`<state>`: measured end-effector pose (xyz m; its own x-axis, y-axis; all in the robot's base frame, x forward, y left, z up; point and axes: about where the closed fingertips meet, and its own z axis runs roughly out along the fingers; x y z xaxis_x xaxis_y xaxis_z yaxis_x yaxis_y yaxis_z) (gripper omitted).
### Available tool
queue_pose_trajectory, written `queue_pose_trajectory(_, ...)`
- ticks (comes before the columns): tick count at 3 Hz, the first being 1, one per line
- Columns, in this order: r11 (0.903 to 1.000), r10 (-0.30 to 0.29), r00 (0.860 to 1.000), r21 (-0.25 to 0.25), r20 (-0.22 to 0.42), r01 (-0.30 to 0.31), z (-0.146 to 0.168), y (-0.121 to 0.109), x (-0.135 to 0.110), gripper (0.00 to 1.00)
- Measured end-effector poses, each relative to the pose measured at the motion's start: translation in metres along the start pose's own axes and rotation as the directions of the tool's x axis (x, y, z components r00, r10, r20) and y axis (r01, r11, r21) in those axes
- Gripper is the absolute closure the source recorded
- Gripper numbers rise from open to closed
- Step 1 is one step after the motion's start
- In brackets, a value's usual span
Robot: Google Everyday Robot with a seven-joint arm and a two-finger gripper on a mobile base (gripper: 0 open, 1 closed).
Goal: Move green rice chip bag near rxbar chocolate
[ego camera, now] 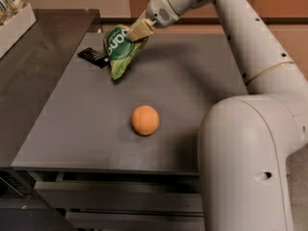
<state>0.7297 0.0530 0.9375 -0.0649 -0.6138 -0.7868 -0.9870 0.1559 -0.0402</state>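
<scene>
My gripper (136, 31) is opening at the upper right edge of the green rice chip bag (119, 50) at the far left of the grey table (192, 85). The bag hangs tilted, its lower tip close to or touching the tabletop. The rxbar chocolate (94, 57), a small flat black bar, lies on the table just left of the bag, its right end partly hidden behind it. My white arm reaches in from the right and above.
An orange ball (145, 120) sits in the middle of the table, nearer the front. A dark counter (29, 71) adjoins the table on the left, with a white bin of snacks (14, 13) at its far corner. Drawers run below the table's front edge.
</scene>
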Motion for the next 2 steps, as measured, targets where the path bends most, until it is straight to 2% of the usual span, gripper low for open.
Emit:
queue_pose_trajectory(1,1.0,0.001,1.0,-0.005,0.0,-0.001,0.0043,0.0001,0.0,0.12)
queue_pose_trajectory(2,1.0,0.001,1.0,-0.009,0.0,-0.001,0.008,0.0002,0.0,0.0)
